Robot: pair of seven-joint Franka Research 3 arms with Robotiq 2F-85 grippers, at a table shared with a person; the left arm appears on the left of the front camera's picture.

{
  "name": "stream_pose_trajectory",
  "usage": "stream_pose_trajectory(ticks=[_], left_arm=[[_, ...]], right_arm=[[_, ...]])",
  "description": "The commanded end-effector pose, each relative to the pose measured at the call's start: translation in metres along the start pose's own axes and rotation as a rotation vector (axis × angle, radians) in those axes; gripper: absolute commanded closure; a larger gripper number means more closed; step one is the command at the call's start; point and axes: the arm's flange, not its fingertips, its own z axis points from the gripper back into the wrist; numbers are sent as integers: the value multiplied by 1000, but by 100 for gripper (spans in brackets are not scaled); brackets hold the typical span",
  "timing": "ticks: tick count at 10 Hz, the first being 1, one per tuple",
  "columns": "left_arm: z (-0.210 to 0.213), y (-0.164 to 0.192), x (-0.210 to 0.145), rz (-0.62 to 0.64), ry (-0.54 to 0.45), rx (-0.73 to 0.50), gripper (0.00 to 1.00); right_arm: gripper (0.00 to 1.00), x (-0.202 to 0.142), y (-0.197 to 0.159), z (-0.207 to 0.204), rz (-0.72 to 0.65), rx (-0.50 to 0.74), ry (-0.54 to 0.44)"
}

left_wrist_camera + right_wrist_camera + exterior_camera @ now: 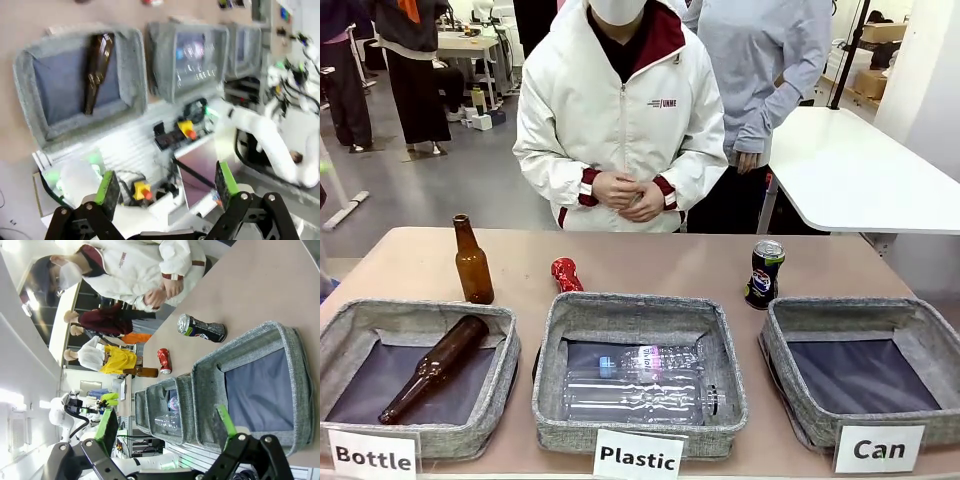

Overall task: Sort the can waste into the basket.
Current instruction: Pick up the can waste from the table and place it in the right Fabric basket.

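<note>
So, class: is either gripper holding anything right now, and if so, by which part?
Nothing is held. The left gripper and the right gripper are both open and empty.

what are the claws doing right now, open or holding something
Left claw: open, holding nothing.
Right claw: open, holding nothing.

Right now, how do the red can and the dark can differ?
The red can is crushed; the dark can keeps its round shape. The red can is shiny red all over; the dark can is blue-black with a silver top. The red can sits behind the Plastic basket, the dark can behind the Can basket's left corner. Both rest on the table, outside every basket.
</note>
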Motion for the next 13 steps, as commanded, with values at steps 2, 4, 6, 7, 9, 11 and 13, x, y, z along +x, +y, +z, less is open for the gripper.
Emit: stream_pose_trajectory(ticks=[2, 4, 6, 7, 9, 11, 13], left_arm=[[-92, -129, 105, 28, 53, 339, 0], [-130, -173, 148, 19, 128, 452, 0], [-160, -183, 177, 53, 149, 498, 0], [-172, -180, 180, 100, 153, 510, 0], [-176, -174, 163, 30, 121, 479, 0], [-202, -170, 182, -37, -12, 525, 0], [-241, -174, 191, -144, -325, 465, 0]], right_arm=[[0, 3, 1, 0, 25, 22, -10], [0, 3, 1, 0, 25, 22, -10], [0, 3, 1, 0, 25, 22, -10], [0, 3, 1, 0, 25, 22, -10], [0, 3, 1, 0, 25, 22, -10], [0, 3, 1, 0, 25, 22, -10], [0, 3, 1, 0, 25, 22, -10]])
